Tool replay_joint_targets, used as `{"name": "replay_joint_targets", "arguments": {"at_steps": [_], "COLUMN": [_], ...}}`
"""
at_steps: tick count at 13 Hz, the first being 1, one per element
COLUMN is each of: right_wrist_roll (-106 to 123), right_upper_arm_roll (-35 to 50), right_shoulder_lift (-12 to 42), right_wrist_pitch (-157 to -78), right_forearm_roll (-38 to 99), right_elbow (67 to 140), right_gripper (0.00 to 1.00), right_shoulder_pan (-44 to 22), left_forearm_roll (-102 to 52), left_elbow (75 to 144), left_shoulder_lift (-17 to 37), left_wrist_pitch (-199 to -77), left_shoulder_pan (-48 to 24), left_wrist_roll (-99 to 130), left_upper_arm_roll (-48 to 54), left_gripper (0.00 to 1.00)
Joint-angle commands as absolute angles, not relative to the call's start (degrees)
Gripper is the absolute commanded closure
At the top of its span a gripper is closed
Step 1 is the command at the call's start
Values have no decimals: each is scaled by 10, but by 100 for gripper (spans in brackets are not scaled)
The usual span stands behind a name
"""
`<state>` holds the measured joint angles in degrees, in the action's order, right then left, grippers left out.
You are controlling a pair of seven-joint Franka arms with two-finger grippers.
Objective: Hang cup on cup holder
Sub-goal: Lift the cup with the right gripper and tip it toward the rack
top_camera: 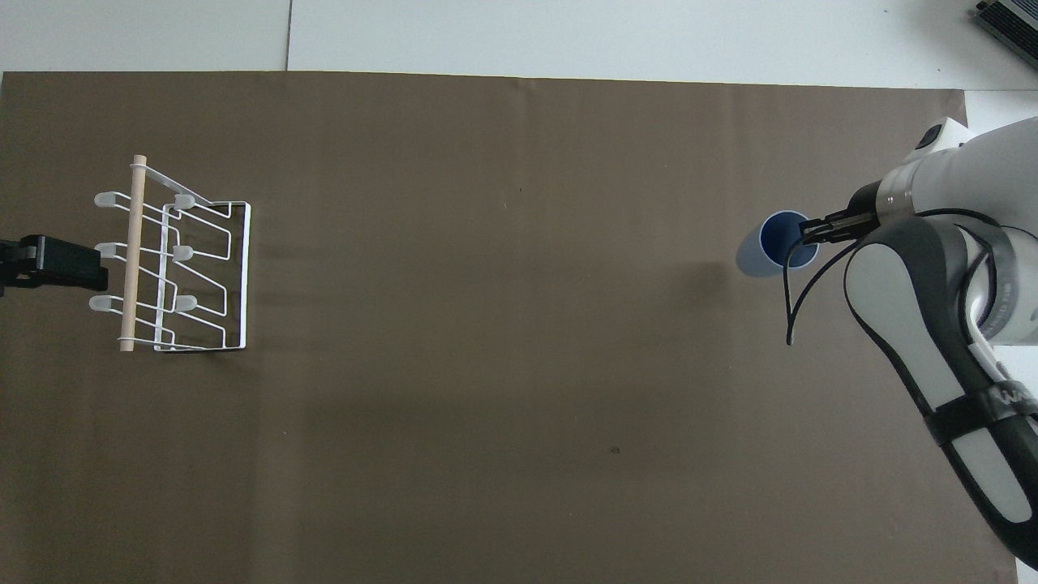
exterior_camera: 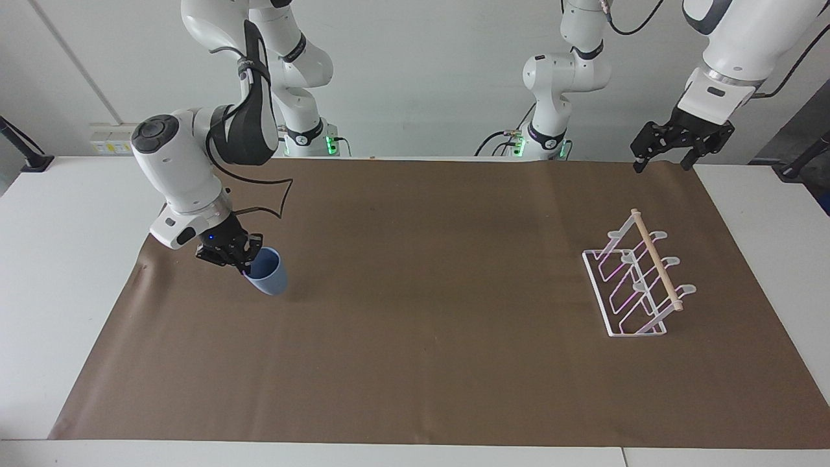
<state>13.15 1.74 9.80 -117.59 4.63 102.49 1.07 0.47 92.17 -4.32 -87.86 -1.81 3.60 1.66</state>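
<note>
The light-blue cup (exterior_camera: 268, 276) hangs tilted a little above the brown mat, at the right arm's end of the table. My right gripper (exterior_camera: 244, 261) is shut on its rim, one finger inside the cup. In the overhead view the cup (top_camera: 764, 251) shows its open mouth with the right gripper (top_camera: 811, 231) at the rim. The white wire cup holder (exterior_camera: 656, 261) with its wooden dowel stands empty at the left arm's end, also seen in the overhead view (top_camera: 130, 251). My left gripper (exterior_camera: 668, 155) (top_camera: 50, 264) waits open in the air, over the mat's edge beside the holder.
The brown mat (exterior_camera: 428, 311) covers most of the white table (exterior_camera: 71, 272). A black cable loops from the right wrist (exterior_camera: 275, 201) above the mat close to the cup.
</note>
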Motion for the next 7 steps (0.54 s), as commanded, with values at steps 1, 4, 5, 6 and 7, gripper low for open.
{"name": "replay_joint_targets", "arguments": {"at_steps": [1, 4, 5, 6, 7], "right_wrist_roll": [151, 149, 150, 150, 149], "right_upper_arm_roll": [43, 43, 44, 46, 47], "right_shoulder_lift": [88, 88, 87, 85, 84], "right_wrist_pitch": [-1144, -1115, -1108, -1104, -1104], "right_forearm_roll": [105, 217, 243, 277, 317], "right_elbow": [991, 970, 968, 967, 967], "right_gripper": [100, 100, 100, 100, 100], "right_shoulder_pan": [16, 17, 16, 16, 16], "left_forearm_roll": [14, 14, 14, 14, 14], "left_elbow": [935, 935, 935, 935, 935], "left_shoulder_lift": [-55, -55, -55, -55, -55], "left_wrist_pitch": [-879, -879, -879, -879, -879], "left_shoulder_pan": [-16, -16, -16, -16, -16], "left_wrist_roll": [33, 33, 33, 33, 33], "left_upper_arm_roll": [18, 18, 18, 18, 18], "left_gripper": [0, 0, 0, 0, 0]}}
